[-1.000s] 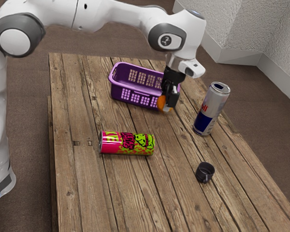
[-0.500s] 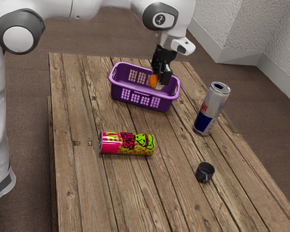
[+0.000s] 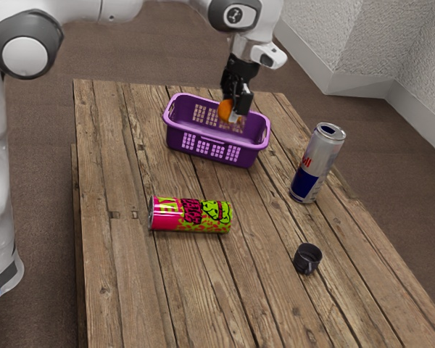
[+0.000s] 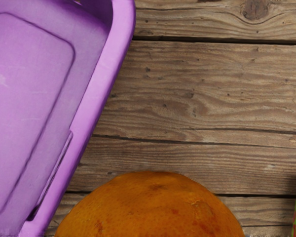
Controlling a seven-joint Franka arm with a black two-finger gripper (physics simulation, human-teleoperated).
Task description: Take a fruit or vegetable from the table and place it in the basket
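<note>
The claw [image 3: 233,112] is clamped on the orange [image 3: 225,109], which is held up and seen against the inside and far wall of the purple basket [image 3: 175,138] in the exterior view. In the wrist view, the orange's rounded top is seen near the basket's rim; how high it is carried above the rim cannot be told. The basket is set upright on the far part of the wooden table [image 3: 123,290], and its mouth is left uncovered. Nearer than the basket, a pink and green can [image 3: 192,215] is laid on its side, its pink end turned to the exterior view's left. To the exterior view's right of the basket, a silver and blue can [image 3: 317,163] is stood upright. Nearer than that, a small black cup [image 3: 307,259] is placed on the table, well apart from both cans.
</note>
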